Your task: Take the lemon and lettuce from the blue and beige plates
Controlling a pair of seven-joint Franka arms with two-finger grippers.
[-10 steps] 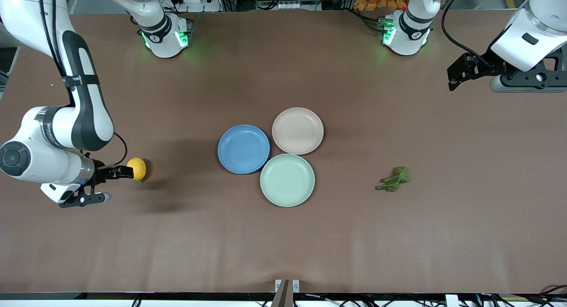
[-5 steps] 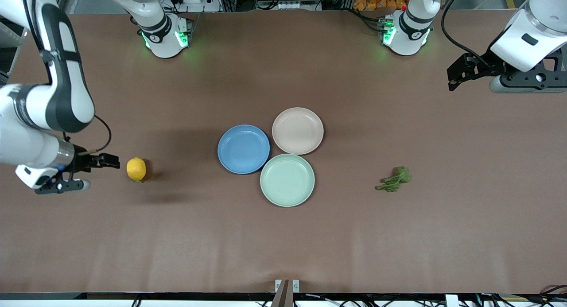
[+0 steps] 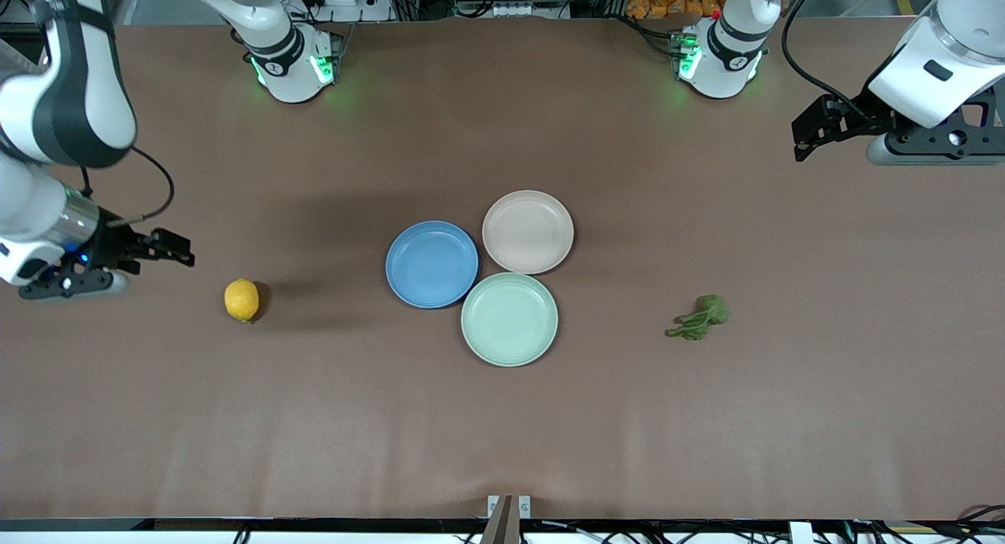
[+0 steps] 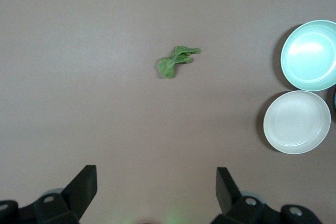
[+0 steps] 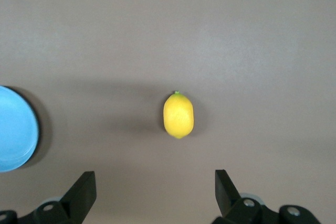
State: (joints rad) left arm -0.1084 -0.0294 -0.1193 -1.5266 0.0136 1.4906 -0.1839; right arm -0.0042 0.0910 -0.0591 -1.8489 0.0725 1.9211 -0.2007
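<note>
The lemon [image 3: 241,300] lay bare on the brown worktop [image 3: 502,434] toward the right arm's end, well apart from the plates. The right hand [image 3: 177,250] hung in the air near that end's edge, its jaws spread wide and holding nothing; in the right wrist view the lemon [image 5: 178,115] sat between and ahead of the two fingertips [image 5: 84,190], untouched.

The lettuce [image 3: 699,318] lay crumpled on the worktop toward the left arm's end, also off any plate. The left hand [image 3: 813,132] hung over the worktop close to that end's edge, toward the bases' side, jaws wide and empty.

At the middle of the worktop three plates clustered, rims touching or nearly so: the blue plate [image 3: 432,264], the beige plate [image 3: 528,231] beside it and nearer the bases, and a mint-green plate [image 3: 509,319] nearest the front camera. All three held nothing.
</note>
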